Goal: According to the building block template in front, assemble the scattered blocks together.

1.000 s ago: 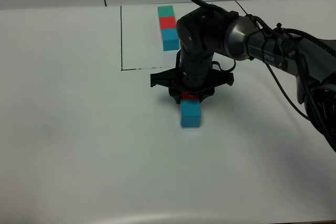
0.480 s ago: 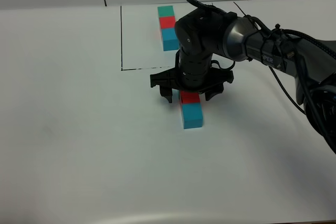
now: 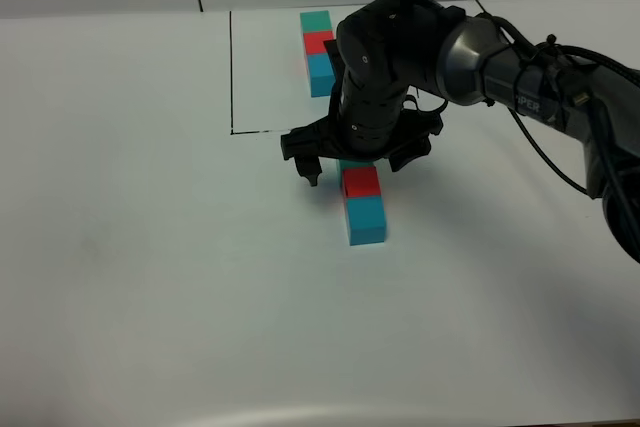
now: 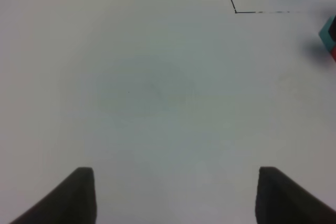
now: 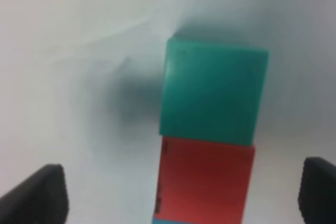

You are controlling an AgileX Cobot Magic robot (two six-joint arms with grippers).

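Above the joined scattered blocks point(image 3: 362, 202), right gripper point(image 3: 358, 159) hangs spread and empty, arm lettering unreadable.

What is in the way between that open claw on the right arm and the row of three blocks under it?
Nothing visible. The right end effector hangs open just above the green block, red block and blue block, which sit touching in a row.
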